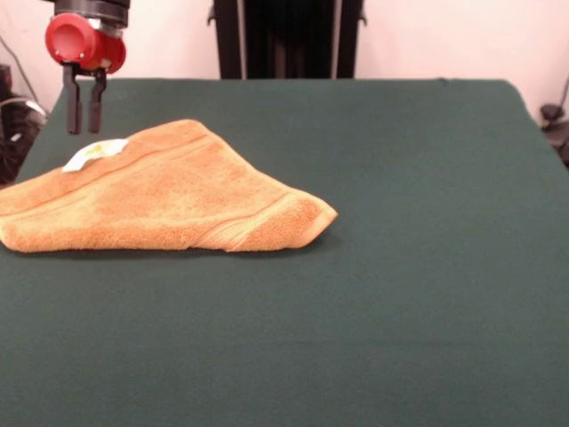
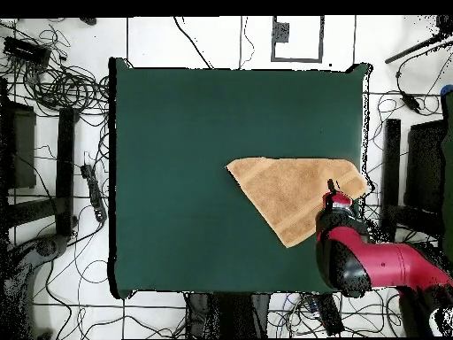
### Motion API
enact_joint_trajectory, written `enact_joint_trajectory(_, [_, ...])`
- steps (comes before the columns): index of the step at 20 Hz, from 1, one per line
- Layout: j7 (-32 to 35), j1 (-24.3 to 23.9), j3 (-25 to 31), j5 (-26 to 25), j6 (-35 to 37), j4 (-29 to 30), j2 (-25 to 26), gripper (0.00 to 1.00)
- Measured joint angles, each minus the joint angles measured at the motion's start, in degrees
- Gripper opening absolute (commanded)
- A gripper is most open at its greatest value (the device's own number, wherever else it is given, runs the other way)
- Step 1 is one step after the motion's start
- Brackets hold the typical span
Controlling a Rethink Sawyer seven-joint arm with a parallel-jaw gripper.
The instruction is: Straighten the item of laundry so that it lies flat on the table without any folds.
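Laundry here means an orange-tan terry towel [image 1: 164, 191], lying folded on the dark green table [image 1: 400, 294] just below and to one side of the gripper [image 1: 84, 114]. In the front view the gripper hangs above the cloth's far edge, its two dark fingers [image 1: 72, 107] pointing straight down with a narrow gap between them, gripping nothing and clear of the fabric. Directly under the fingertips and slightly nearer the camera sits a small white tag [image 1: 95, 153] on the towel's upper surface. From the gripper the towel spreads away as a rough triangle: one long edge runs out to a rounded, doubled-over corner far from the gripper, where a woven border band [image 1: 233, 233] shows along the fold, and another band runs along the top edge near the tag. In the overhead view the red and black arm [image 2: 372, 264] reaches over the table's edge, and the gripper's red head [image 2: 340, 211] covers part of the towel's lower edge; the rest of the cloth stretches from the gripper toward the table's middle, tapering to a point
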Motion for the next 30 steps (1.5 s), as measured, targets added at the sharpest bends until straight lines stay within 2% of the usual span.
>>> enact_joint_trajectory(2, [0.0, -1.1, 0.5, 2.8, 1.3, 0.2, -0.1, 1.00])
enact_joint_trajectory(4, [0.0, -4.6, 1.6, 10.3, 6.0, 0.4, -0.2, 1.00])
enact_joint_trajectory(10, [0.0, -9.1, 1.6, 17.8, 14.6, 0.3, -0.6, 1.00])
enact_joint_trajectory(14, [0.0, -9.7, 1.6, 19.2, 17.2, 0.4, -0.6, 1.00])
enact_joint_trajectory(23, [0.0, -9.1, 1.6, 20.7, 18.3, 0.4, -0.5, 1.00])
enact_joint_trajectory(30, [0.0, -8.6, 1.6, 23.0, 22.9, 0.3, -0.3, 1.00])
